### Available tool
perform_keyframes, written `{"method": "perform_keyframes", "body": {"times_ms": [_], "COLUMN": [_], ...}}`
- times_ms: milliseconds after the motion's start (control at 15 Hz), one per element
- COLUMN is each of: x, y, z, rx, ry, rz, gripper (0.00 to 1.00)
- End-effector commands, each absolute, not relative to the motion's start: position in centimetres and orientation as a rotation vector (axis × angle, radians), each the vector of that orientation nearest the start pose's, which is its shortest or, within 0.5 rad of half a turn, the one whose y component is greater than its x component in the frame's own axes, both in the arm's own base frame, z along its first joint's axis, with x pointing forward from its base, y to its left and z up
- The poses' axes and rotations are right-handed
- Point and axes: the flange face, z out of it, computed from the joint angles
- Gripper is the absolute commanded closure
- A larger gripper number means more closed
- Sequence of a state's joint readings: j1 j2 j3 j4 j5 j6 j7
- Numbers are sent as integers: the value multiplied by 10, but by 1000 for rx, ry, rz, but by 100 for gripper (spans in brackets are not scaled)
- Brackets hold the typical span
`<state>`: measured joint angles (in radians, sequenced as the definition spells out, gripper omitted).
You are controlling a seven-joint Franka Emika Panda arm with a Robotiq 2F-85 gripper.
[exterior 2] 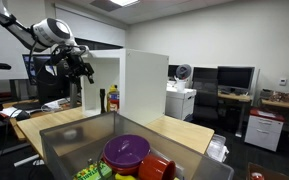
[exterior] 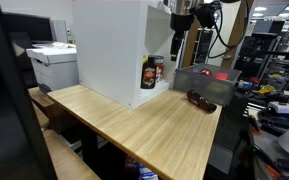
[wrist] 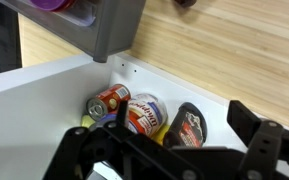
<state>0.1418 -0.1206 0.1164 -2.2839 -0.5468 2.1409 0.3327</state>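
Standing at the left of the wooden table point(exterior: 134, 125), the white cabinet point(exterior: 109, 45) is holding the cans point(exterior: 152, 72) on its floor, at the open side. Just right of them and higher, the gripper point(exterior: 175, 47) is hovering, its jaws standing fully apart and gripping nothing. Further right, the grey bin point(exterior: 199, 76) is sitting near the table's edge.
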Motion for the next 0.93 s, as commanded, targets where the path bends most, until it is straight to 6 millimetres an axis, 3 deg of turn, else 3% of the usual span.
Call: {"method": "perform_keyframes", "body": {"times_ms": [0, 467, 867], "x": [477, 475, 471], "y": [98, 93, 92], "z": [414, 413, 415], "rx": [-3518, -3459, -3497], "ry": [-436, -395, -395], "rz": [-94, 57, 32], "gripper": [0, 0, 0]}}
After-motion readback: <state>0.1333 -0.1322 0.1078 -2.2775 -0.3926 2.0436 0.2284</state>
